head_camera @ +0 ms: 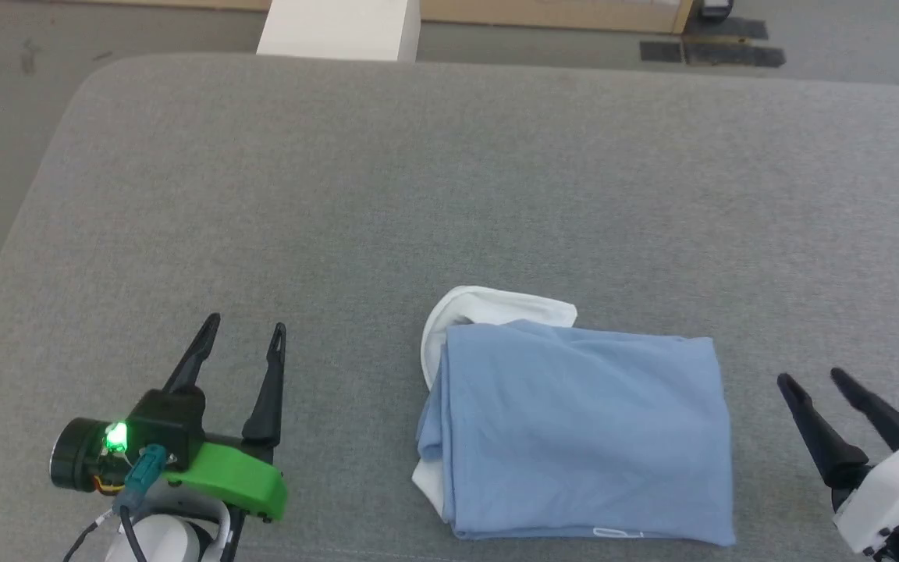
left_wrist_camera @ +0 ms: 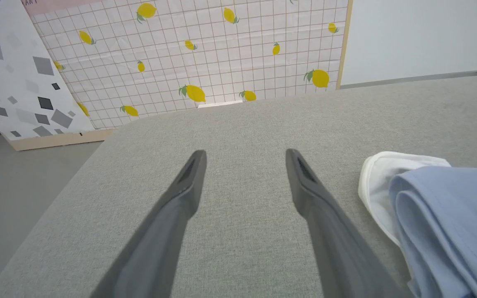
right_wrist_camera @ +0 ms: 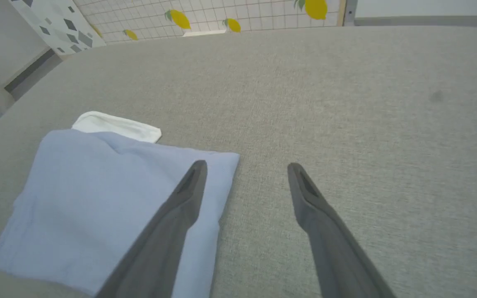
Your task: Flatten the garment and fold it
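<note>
Desk: We see a wide grey cloth-covered desk (head_camera: 449, 172); it carries the shirt on its near half, within reach of both arms.
Shirt: The light blue shirt (head_camera: 582, 437) lies as a compact, layered rectangle close to the desk's front edge. We judge the folding done or nearly so, since the layers sit stacked and square.
Collar: The white collar (head_camera: 488, 308) pokes out at the stack's far left corner, left showing because the fold stops short of it.
Left fingers: The left fingers (head_camera: 266, 390) stand spread wide and hold nothing, over bare desk well apart from the shirt's left side.
Right fingers: The right fingers (head_camera: 812, 425) are also parted and hold nothing, just beside the shirt's right edge. Neither touches its corner.
Reason: We judge that the right set is moving in to grip the stack's right side while the left waits.
</note>
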Robot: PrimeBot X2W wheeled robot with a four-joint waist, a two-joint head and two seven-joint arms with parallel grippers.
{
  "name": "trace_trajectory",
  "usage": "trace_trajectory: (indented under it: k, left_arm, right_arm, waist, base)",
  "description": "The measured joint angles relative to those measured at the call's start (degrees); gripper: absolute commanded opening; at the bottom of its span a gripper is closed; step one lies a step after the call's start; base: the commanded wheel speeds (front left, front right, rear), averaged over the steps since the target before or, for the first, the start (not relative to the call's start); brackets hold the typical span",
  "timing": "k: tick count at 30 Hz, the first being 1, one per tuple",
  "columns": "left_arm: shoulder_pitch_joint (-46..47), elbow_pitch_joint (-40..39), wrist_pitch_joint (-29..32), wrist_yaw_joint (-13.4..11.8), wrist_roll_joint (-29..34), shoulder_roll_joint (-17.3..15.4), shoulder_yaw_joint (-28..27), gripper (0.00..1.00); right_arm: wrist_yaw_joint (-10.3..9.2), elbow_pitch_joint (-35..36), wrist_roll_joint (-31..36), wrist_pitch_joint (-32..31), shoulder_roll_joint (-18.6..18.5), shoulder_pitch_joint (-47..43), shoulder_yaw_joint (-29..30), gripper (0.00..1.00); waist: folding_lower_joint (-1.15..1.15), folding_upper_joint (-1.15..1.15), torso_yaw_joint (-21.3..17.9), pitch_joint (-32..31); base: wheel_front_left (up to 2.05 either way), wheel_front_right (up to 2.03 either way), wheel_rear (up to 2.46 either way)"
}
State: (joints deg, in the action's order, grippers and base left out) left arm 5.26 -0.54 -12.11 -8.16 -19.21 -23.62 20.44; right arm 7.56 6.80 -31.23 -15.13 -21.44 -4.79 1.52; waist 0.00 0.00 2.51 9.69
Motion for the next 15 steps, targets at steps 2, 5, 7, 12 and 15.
trace_trajectory:
  k: [2,5,7,12,15]
  left_arm:
    - [0.5,0.0,0.0,-0.1,0.0,0.2,0.0,1.0]
    - [1.1,0.1,-0.1,-0.1,0.0,0.3,0.0,1.0]
    - [1.4,0.2,-0.4,-0.2,0.0,0.3,0.1,1.0]
    - [2.5,0.7,-0.9,-0.3,0.1,0.6,0.3,1.0]
    - [3.1,1.0,-1.2,-0.2,0.2,0.8,0.5,1.0]
  right_arm:
    - [-0.01,-0.3,-6.2,-6.5,-0.9,0.0,-0.1,1.0]
    - [-0.01,-0.4,-12.6,-14.5,-2.2,0.1,-0.8,1.0]
    - [-0.01,-0.4,-14.5,-18.6,-3.2,0.1,-1.4,1.0]
    - [-0.01,-2.7,-15.1,-26.0,-2.8,0.6,-1.8,1.0]
    - [-0.01,-3.5,-14.3,-27.6,-1.4,2.0,-3.1,1.0]
  waist:
    - [0.0,0.0,0.6,1.0]
    - [0.0,0.0,1.5,2.6]
    - [0.0,0.0,2.2,3.5]
    - [0.0,0.0,4.5,5.7]
    - [0.0,0.0,5.8,6.7]
  base:
    - [0.0,0.0,0.0]
    - [0.0,0.0,0.0]
    - [0.0,0.0,0.0]
    - [0.0,0.0,0.0]
    - [0.0,0.0,0.0]
